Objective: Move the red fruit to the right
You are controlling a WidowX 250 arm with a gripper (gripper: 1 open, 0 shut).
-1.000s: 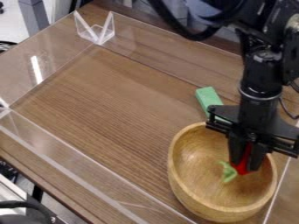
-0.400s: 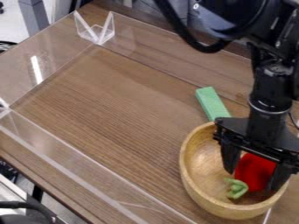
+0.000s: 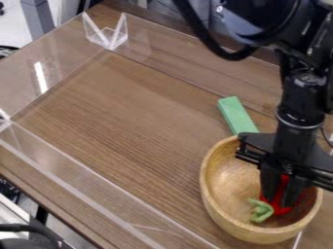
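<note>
The red fruit (image 3: 275, 197) sits low inside the wooden bowl (image 3: 221, 185) at the table's right front, its light green stem piece (image 3: 264, 210) sticking out toward the bowl's floor. My gripper (image 3: 278, 202) points straight down into the bowl. Its black fingers (image 3: 286, 187) are closed narrowly on the fruit, and they hide most of its red body.
A flat green block (image 3: 237, 114) lies on the wood just behind the bowl, close to the arm. Clear plastic walls (image 3: 39, 73) fence the wooden table on the left, back and front. The bowl stands near the table's right front corner.
The bowl sits slightly further right than a second ago. The jaws looked wider around the fruit half a second ago and now stand narrow on it.
</note>
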